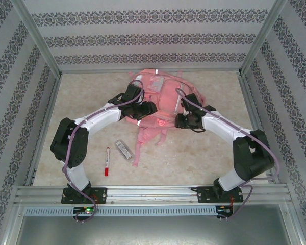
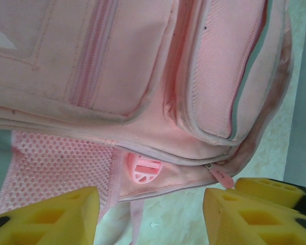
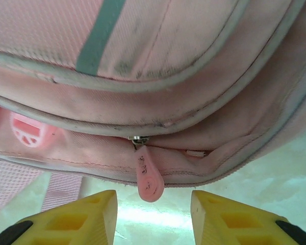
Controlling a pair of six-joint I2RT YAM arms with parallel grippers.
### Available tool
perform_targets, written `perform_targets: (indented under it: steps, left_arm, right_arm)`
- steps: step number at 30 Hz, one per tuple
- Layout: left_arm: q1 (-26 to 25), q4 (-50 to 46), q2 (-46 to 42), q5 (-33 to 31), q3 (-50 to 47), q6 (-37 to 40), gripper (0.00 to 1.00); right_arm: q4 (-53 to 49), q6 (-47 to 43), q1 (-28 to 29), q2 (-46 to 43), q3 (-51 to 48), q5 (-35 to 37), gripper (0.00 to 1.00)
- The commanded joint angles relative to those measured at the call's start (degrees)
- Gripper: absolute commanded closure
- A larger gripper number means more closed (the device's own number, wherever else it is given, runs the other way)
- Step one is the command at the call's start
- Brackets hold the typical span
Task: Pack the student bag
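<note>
The student bag (image 1: 160,94) is a big pink backpack lying flat at the back middle of the table. My left gripper (image 1: 149,109) is at its left lower side and my right gripper (image 1: 179,121) at its right lower side. In the left wrist view the yellow fingers (image 2: 46,217) stand apart over the table, just short of the bag's edge (image 2: 158,186), with nothing between them. In the right wrist view a pink zipper pull (image 3: 149,178) hangs from the closed zip just ahead of my open right gripper (image 3: 153,214), free of both pads.
A red-capped marker (image 1: 107,161) and a small grey oblong item (image 1: 124,149) lie on the table left of the bag's straps (image 1: 140,145). A metal frame and patterned walls close in the table on all sides. A round pink buckle (image 2: 143,168) sits on the bag's lower edge.
</note>
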Motion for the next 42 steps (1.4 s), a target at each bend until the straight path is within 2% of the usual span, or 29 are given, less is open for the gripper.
perform_targets:
  steps: [1, 11, 21, 29, 37, 42]
  left_arm:
    - [-1.1, 3.0, 1.0, 0.0, -0.1, -1.8, 0.45]
    - [-1.3, 3.8, 1.5, 0.3, -0.7, -2.3, 0.45]
    - [-1.3, 4.2, 1.7, 0.0, -0.7, -2.2, 0.44]
    - [-1.3, 5.3, 2.4, -1.4, -1.5, -3.5, 0.44]
    - [-1.3, 6.8, 3.9, -1.6, -1.8, -4.8, 0.44]
    - [-1.3, 7.4, 4.7, -1.5, -2.0, -5.2, 0.44]
  right_arm:
    - [-1.6, -1.5, 1.3, 2.7, 2.0, 0.6, 0.58]
    - [-2.2, -1.7, 1.7, 4.8, 4.3, -0.7, 0.64]
    - [-7.9, -2.6, -0.5, 3.3, 8.0, -1.5, 0.62]
    - [-8.1, -3.2, -1.2, 4.8, 8.5, 0.1, 0.54]
    - [-5.0, -7.2, -1.4, 9.4, 9.2, -1.1, 0.58]
    - [-8.5, -11.9, -1.6, 8.8, 11.2, -1.1, 0.60]
